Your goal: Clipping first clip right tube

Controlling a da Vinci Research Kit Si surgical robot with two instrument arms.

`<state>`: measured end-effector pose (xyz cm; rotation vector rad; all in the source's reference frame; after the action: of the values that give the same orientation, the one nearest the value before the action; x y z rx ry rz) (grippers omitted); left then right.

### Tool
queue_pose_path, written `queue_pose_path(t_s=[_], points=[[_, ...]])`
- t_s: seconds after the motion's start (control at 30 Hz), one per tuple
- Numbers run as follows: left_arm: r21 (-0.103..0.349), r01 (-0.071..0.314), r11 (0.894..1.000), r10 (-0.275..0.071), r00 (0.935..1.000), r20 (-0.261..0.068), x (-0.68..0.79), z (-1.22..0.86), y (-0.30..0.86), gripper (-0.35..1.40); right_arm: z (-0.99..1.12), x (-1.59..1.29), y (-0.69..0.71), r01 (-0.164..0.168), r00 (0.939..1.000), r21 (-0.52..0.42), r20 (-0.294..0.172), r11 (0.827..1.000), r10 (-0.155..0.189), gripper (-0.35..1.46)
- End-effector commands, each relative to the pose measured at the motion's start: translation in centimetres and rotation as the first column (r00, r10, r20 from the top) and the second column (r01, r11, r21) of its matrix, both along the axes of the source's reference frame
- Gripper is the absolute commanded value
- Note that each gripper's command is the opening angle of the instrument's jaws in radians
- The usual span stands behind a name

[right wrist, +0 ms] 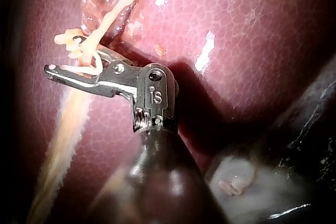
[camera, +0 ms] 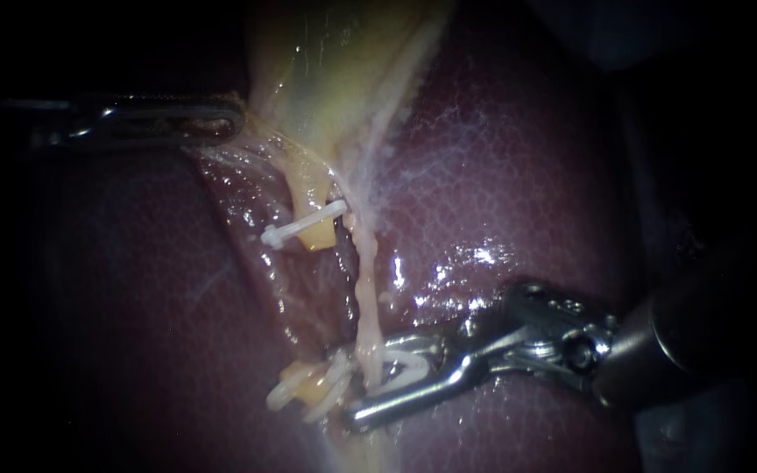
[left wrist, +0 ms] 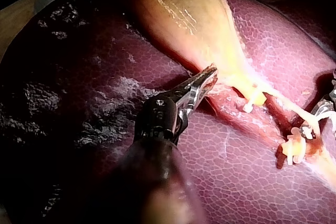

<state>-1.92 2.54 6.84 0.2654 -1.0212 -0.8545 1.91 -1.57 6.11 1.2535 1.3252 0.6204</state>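
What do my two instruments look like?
Both have dark, slender shafts tipped with silvery metal. The left instrument has narrow, slotted jaws. The right instrument has a chunkier hinge block with round pins and stamped marks, and longer jaws.

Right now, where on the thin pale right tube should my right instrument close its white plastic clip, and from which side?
I'd take the thin pale tube on its bare stretch beside the cluster of white clips, coming crosswise from the endoscope view's right. It runs taut there; the right instrument, jaws open with the open white plastic clip between them, straddles it.
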Motion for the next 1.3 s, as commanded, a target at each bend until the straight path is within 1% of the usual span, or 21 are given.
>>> queue_pose_path(t_s=[0.03,0.2,0.43,0.57,0.7,1.03,1.07,1.17,1.23,1.3], points=[[0.000,0.001,1.000,-0.001,1.0000,-0.001,0.00,0.00,0.00,-0.35,-0.01,0.01,-0.01,0.001,1.0000,0.000,-0.001,1.000,-0.001,0.49],[0.000,0.001,1.000,-0.001,1.0000,-0.001,0.00,0.00,0.00,-0.35,-0.08,0.04,-0.05,0.001,1.0000,0.001,-0.004,1.000,-0.001,0.47],[0.000,0.001,1.000,-0.001,1.0000,-0.001,0.00,0.00,0.00,-0.35,-0.15,0.05,-0.09,0.012,0.9999,-0.003,-0.001,1.000,-0.012,0.41],[0.001,-0.001,1.000,0.001,1.0000,-0.003,0.00,0.00,0.00,-0.35,-0.14,0.04,-0.08,0.012,0.9999,-0.002,-0.001,1.000,-0.012,0.28],[0.001,-0.001,1.000,0.001,1.0000,-0.003,0.00,0.00,0.00,-0.35,-0.13,0.04,-0.07,0.013,0.9999,-0.002,-0.002,1.000,-0.013,0.07],[0.001,-0.001,1.000,0.001,1.0000,-0.002,0.00,0.01,0.01,-0.35,-0.13,0.04,-0.06,0.013,0.9999,-0.002,-0.002,1.000,-0.013,-0.26],[0.001,-0.001,1.000,0.001,1.0000,-0.002,0.00,0.01,0.01,-0.35,-0.13,0.04,-0.06,0.013,0.9999,-0.001,-0.002,1.000,-0.013,-0.33],[0.001,-0.001,1.000,0.001,1.0000,-0.002,0.00,0.01,0.01,-0.35,-0.11,0.03,-0.04,0.014,0.9999,0.004,0.000,1.000,-0.014,-0.35],[0.003,-0.003,1.000,0.003,1.0000,-0.004,0.00,0.02,0.01,-0.35,-0.09,0.03,-0.03,0.013,0.9999,-0.021,0.000,1.000,-0.013,-0.35],[0.003,-0.003,1.000,0.003,1.0000,-0.004,0.00,0.02,0.01,-0.35,-0.08,0.03,-0.03,0.025,0.9996,-0.046,0.015,0.999,-0.024,-0.35]])
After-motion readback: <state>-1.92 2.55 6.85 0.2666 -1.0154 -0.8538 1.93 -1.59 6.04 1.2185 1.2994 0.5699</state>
